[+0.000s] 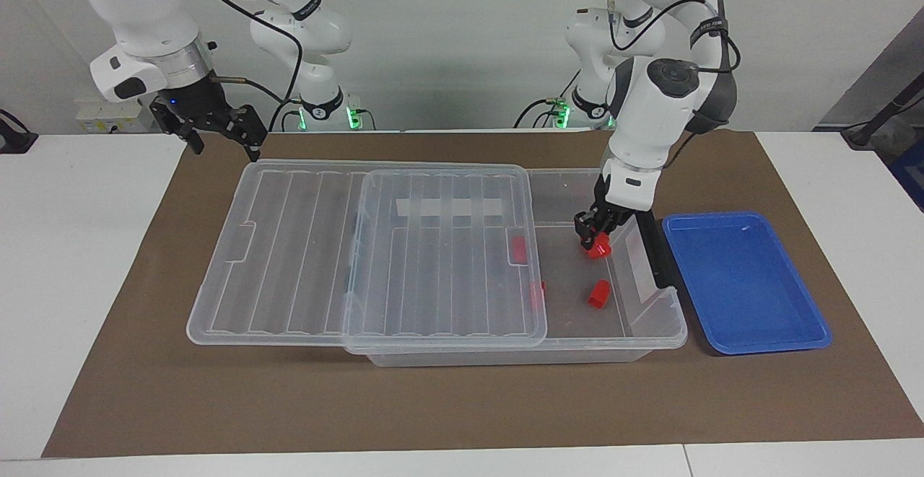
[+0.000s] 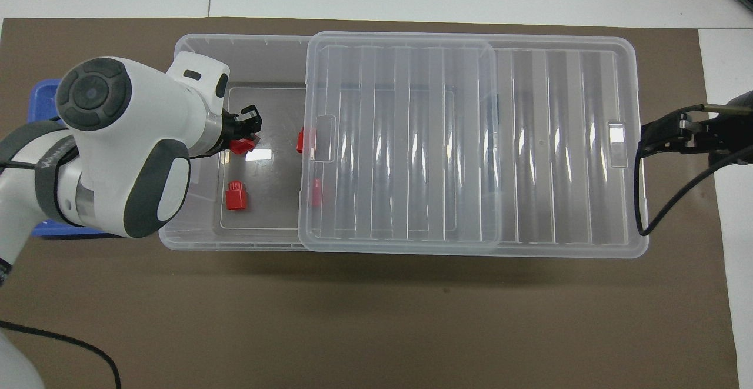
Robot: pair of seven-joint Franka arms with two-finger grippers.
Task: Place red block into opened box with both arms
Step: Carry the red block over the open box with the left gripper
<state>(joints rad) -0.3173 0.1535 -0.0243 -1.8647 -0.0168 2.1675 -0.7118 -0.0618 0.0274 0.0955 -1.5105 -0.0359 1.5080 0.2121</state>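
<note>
Right of centre in the facing view, the red block [image 1: 598, 249] is held clamped in the left gripper [image 1: 593, 235] over the box [image 1: 653, 325], while the right gripper [image 1: 216, 130] is kept spread wide at upper left.

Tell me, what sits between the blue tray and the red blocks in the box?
The box's dark handle and clear end wall, plain in the facing view.

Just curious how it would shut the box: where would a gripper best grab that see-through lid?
Probably the lid by its short edge at the right arm's end: that edge overhangs the box, so one finger fits above and one below. Come in level from that end, where the open right gripper hovers.
</note>
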